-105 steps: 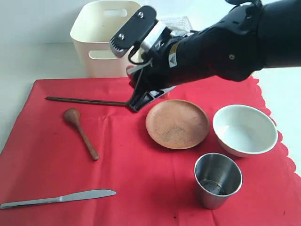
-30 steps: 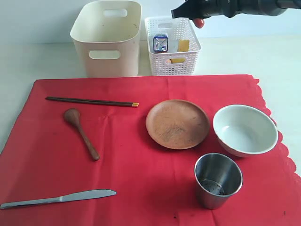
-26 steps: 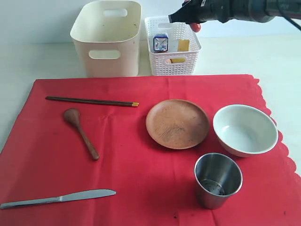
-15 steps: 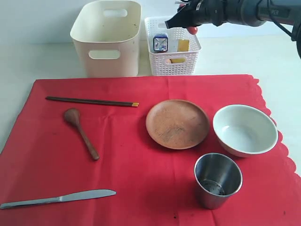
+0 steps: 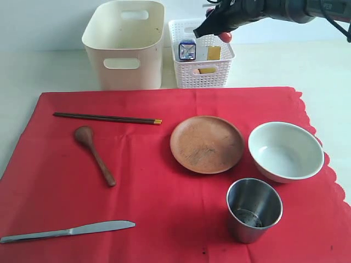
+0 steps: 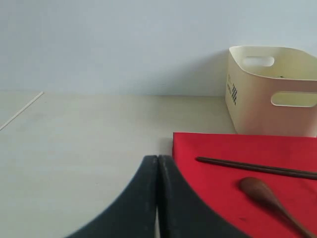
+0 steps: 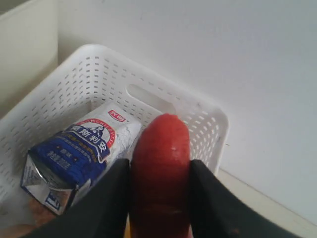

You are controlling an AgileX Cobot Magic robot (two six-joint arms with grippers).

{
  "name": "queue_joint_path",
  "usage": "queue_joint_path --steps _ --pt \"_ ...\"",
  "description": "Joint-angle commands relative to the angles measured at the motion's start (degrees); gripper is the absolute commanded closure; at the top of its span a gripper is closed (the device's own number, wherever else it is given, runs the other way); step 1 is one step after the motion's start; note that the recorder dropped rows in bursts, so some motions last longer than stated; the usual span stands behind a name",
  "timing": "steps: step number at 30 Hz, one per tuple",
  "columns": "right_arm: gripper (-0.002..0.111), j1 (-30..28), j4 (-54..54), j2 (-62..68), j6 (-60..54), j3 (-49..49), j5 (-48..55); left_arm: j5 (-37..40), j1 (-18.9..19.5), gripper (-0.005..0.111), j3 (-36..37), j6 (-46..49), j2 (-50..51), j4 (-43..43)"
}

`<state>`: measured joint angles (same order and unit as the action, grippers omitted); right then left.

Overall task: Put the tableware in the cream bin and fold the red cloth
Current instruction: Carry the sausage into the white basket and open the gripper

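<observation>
The dark chopsticks [image 5: 107, 118], brown wooden spoon [image 5: 97, 158], silver table knife [image 5: 66, 231], round brown wooden plate [image 5: 207, 144], white bowl [image 5: 285, 152] and steel cup [image 5: 254, 209] all lie on the red cloth [image 5: 164, 208], just where they were a few seconds ago. The cloth is flat, not folded. The cream bin [image 5: 131, 76] stands at the upper left, behind the cloth, and looks empty.

What changed is the right end effector [image 7: 159, 208]. It was high over the cloth by the plate. Now it is at the upper right, over the white lattice basket [image 5: 203, 76]. Its jaws are part way open and squeeze a red food piece [image 7: 161, 148], above the blue-white carton [image 5: 187, 50]. I think it is tidying food first, so all 6 pieces and the fold are left to do.

The chopsticks run left to right, gold ends toward the plate. The spoon's bowl is at its upper left and its handle slants down to the right. The knife lies almost level, tip pointing right.

The left end effector [image 6: 157, 161] is closed on nothing, over the pale surface [image 6: 74, 148] beside the cloth.
</observation>
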<state>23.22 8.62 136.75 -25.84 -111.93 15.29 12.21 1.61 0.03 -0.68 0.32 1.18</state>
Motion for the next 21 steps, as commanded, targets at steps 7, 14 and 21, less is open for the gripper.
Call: queue_joint_path --steps 7,14,21 --pt "0.102 1.11 4.47 -0.69 -5.05 -0.62 -3.72 -0.13 0.11 0.107 -0.03 0.19 -0.32 -0.12" --pt "0.078 0.60 4.33 -0.69 -5.05 -0.62 -4.36 -0.13 0.11 0.107 -0.03 0.19 -0.32 -0.12" --pt "0.072 0.37 4.33 -0.69 -5.26 -0.62 -4.77 -0.13 0.11 0.107 -0.03 0.19 -0.32 -0.12"
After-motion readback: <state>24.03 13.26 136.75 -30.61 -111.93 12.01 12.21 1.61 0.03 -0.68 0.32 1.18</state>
